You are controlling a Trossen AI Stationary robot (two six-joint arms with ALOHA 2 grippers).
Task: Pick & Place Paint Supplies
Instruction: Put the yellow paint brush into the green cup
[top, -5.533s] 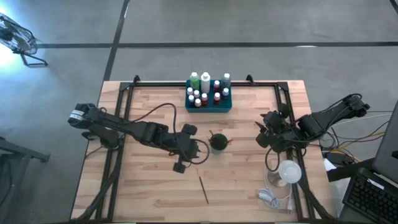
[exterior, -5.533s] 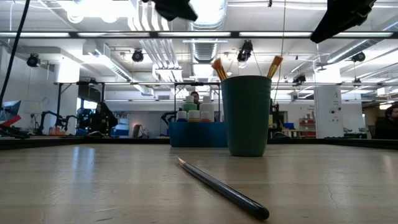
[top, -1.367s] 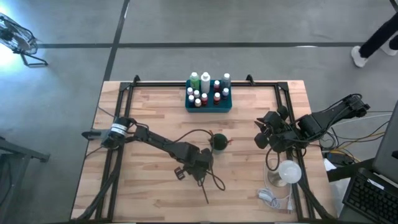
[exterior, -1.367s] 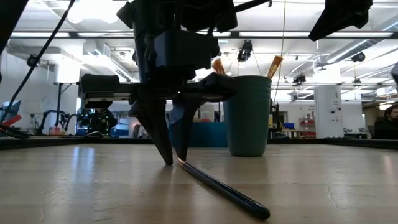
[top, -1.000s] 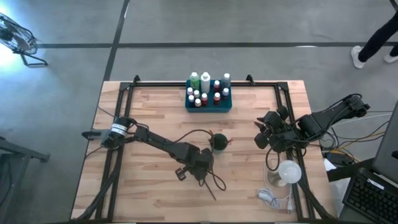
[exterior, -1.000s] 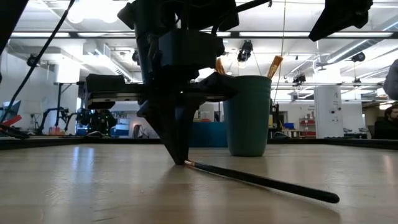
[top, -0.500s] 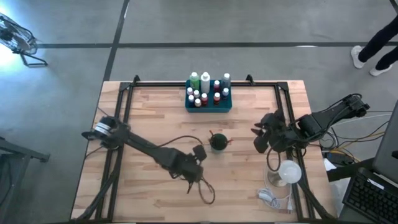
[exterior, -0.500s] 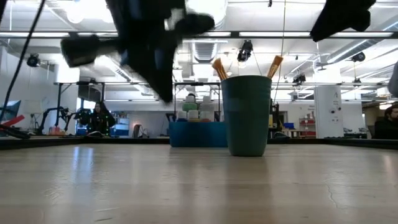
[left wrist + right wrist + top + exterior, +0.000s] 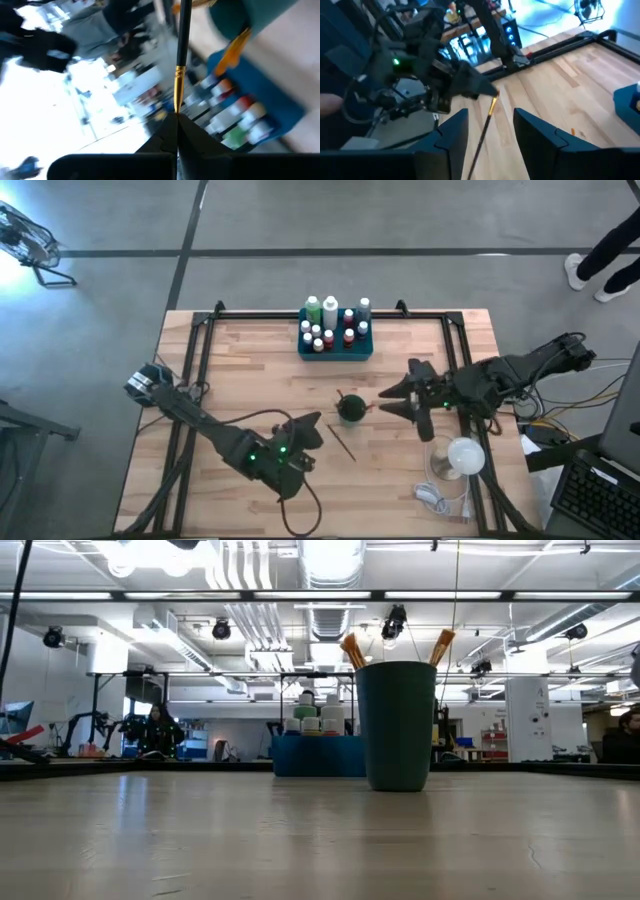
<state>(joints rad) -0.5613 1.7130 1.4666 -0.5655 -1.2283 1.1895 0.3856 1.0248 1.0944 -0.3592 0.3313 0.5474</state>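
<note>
On the left half of the pale wooden plank counter [image 9: 250,370], the left gripper [image 9: 318,420] is lifted off the surface, near the front. Its jaws are closed on the bristle end of a thin, dark-handled paintbrush with a gold ferrule [image 9: 342,442]; in the left wrist view the same brush [image 9: 180,60] runs straight out from the pinched dark fingers [image 9: 165,142], and its handle slants down toward the front of the counter in the high view. Just beyond the brush stands the dark green round cup [image 9: 351,408], near the counter's middle, with two orange-tipped brushes [image 9: 352,650] leaning out of its rim in the low view. Behind the cup, at the far edge, the teal rectangular tray [image 9: 336,350] holds the small white-capped paint bottles [image 9: 330,325], upright and close together. To the right of the cup, the right gripper [image 9: 397,401] hangs above the counter, pointing toward cup and brush, jaws parted and holding nothing; its wrist view looks between its two fingers [image 9: 452,132] at the held brush.
</note>
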